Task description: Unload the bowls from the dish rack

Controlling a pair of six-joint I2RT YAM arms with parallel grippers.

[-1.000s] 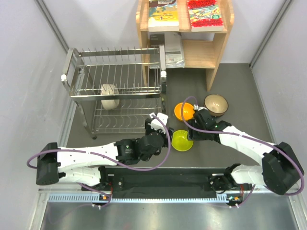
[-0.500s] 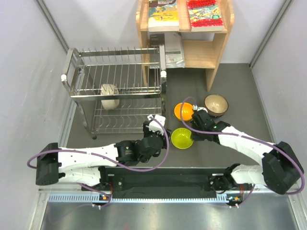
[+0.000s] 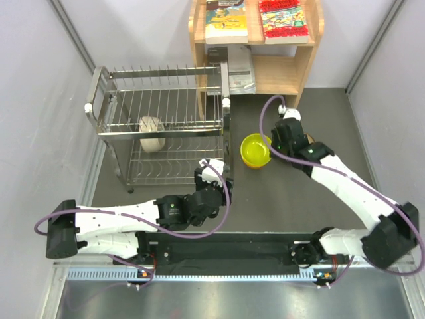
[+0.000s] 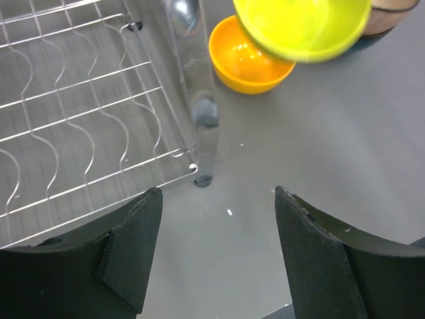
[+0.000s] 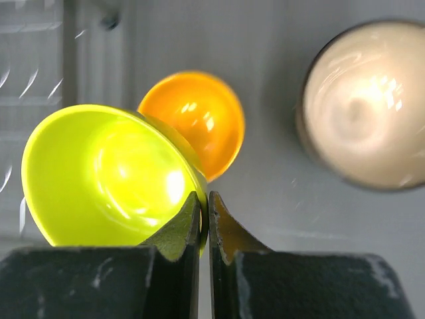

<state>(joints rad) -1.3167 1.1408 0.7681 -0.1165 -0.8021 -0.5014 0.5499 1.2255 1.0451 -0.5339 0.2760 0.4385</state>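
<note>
The steel wire dish rack [image 3: 159, 126] stands at the back left, with a cream-white bowl [image 3: 151, 133] on edge in its slots. My right gripper [image 3: 272, 145] is shut on the rim of the yellow-green bowl [image 3: 255, 150] and holds it in the air, tilted, over the orange bowl [image 5: 199, 119] on the table. The right wrist view shows the jaws [image 5: 206, 206] pinching that rim [image 5: 106, 176]. The pinkish-brown bowl with a pale inside [image 5: 362, 113] sits to the right. My left gripper [image 3: 214, 171] is open and empty by the rack's front right corner [image 4: 80, 133].
A wooden bookshelf [image 3: 299, 66] with books stands behind the bowls. The rack's corner leg [image 4: 202, 119] is just ahead of my left gripper [image 4: 216, 252]. Grey walls close in both sides.
My right gripper has lifted the yellow-green bowl off the table and carried it back, over the orange bowl. My left gripper has moved slightly to the left.
</note>
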